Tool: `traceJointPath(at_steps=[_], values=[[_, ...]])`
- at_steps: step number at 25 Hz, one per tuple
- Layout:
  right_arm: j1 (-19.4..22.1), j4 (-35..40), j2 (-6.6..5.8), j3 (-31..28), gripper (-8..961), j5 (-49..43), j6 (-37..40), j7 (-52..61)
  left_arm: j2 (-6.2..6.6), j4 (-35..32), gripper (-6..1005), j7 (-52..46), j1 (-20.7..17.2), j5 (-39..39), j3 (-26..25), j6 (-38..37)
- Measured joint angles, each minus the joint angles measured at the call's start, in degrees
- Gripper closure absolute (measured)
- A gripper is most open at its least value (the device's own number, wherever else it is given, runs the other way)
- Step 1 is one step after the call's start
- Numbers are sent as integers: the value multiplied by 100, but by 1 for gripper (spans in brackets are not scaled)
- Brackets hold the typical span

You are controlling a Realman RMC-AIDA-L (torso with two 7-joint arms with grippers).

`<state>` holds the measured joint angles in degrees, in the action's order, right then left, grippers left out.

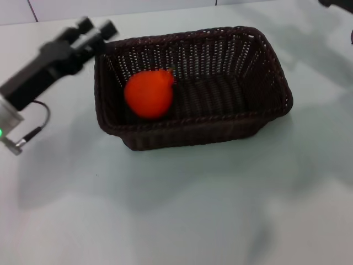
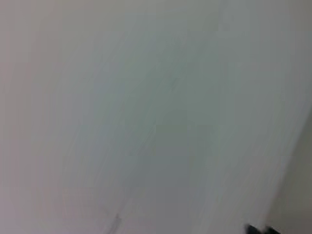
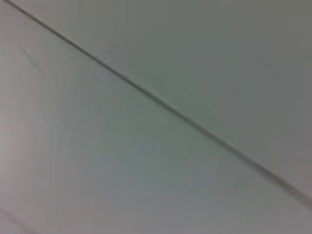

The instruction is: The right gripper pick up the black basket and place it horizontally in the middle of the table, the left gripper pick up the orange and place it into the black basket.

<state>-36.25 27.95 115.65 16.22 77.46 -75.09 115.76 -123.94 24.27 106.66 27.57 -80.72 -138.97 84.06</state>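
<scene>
Seen from my head, the orange (image 1: 149,94) already lies inside the black basket (image 1: 193,88), toward its left end, and the basket's long axis runs across the table (image 1: 165,210). My left gripper (image 1: 98,28) hovers just outside the basket's left far corner, fingers wide apart and holding nothing, so the orange lies to its right and nearer me. My right gripper barely shows at the far right corner; I cannot tell its fingers. Both wrist views show mostly the pale panels beyond the table.
</scene>
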Motion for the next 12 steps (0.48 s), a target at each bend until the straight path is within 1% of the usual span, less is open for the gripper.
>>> traceJointPath(at_steps=[2,5,7,8,9,12], values=[[54,-42,126,-9,156,592,82,-637,1,4,234,138,-211,454,-47,97],[126,-312,309,-40,156,1798,165,-2127,-3,-133,134,653,-563,1195,-240,424],[141,-617,352,-52,155,2510,178,-3171,-6,-284,67,948,-717,1487,-368,661],[144,-969,360,-54,155,3174,180,-4202,-9,-505,67,1317,-868,1782,-545,945],[144,-969,360,-54,155,3174,180,-4202,-14,-714,68,1653,-976,1987,-692,1195],[114,-1379,369,-56,155,3924,181,-5876,-32,-1284,69,2641,-1260,2381,-1112,1796]])
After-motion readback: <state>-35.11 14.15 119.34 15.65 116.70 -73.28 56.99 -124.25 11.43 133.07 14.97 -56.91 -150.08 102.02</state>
